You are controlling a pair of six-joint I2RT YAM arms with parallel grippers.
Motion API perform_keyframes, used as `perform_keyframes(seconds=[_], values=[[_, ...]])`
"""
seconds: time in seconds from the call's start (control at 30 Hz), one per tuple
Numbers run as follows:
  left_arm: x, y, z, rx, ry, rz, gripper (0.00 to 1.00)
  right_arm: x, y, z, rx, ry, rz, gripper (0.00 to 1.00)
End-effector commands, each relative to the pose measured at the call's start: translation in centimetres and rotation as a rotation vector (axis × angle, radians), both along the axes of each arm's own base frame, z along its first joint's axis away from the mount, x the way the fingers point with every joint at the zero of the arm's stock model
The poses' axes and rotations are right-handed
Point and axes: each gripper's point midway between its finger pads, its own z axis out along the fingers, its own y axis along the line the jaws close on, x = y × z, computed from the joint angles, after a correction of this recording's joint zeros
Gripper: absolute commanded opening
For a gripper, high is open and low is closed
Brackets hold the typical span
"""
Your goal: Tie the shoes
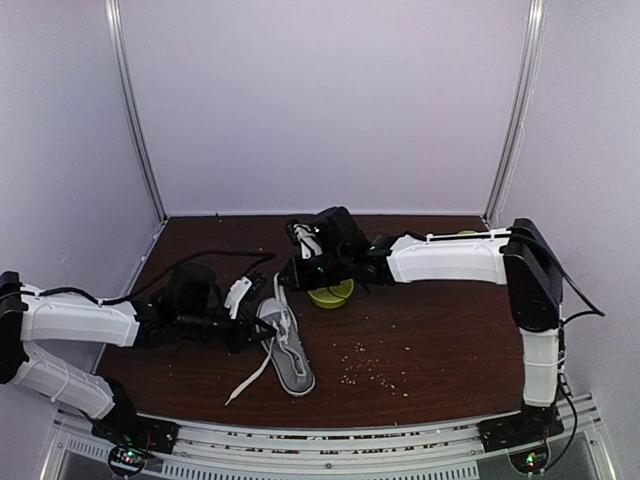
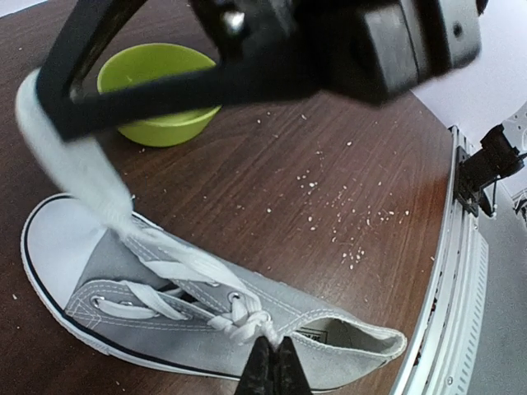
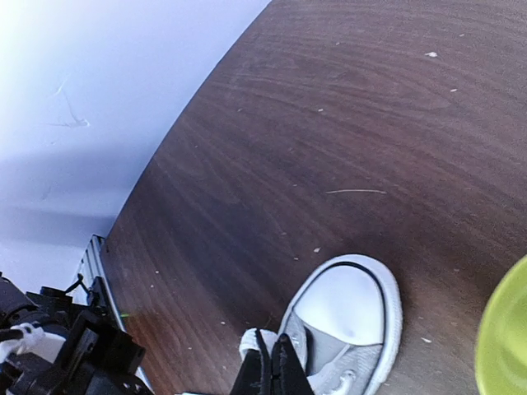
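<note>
The grey sneaker [image 1: 287,348] lies on the brown table, toe towards the back. In the left wrist view the shoe [image 2: 189,321] has a first knot at its top eyelets. My left gripper [image 2: 274,355] is shut on the white lace right at that knot. My right gripper [image 3: 276,362] is shut on a white lace end [image 3: 257,339] beside the toe cap [image 3: 346,309] and holds it taut above the shoe. That strand [image 2: 78,169] runs up from the shoe. From above, the left gripper [image 1: 262,325] is at the shoe's left side and the right gripper [image 1: 292,268] is over its toe.
A green bowl [image 1: 331,293] stands just right of the toe; it also shows in the left wrist view [image 2: 160,92]. Another lace end [image 1: 247,382] trails to the table's front left. Crumbs [image 1: 372,370] are scattered right of the shoe. A metal rail [image 1: 330,440] runs along the near edge.
</note>
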Motion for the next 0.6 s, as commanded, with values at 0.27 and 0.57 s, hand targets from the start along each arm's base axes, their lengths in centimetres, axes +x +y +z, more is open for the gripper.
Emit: perform_keyframes(seconds=[0.27, 0.57], values=[[0.8, -0.2, 2.1, -0.119, 0.028, 0.109, 0.0, -1.2, -2.5, 1.2, 0.126, 0.028, 0.025, 0.72], [2.5, -1.1, 2.5, -0.07, 0.126, 0.171, 0.0, -6.0, -6.0, -0.3, 0.122, -0.063, 0.151, 0.74]])
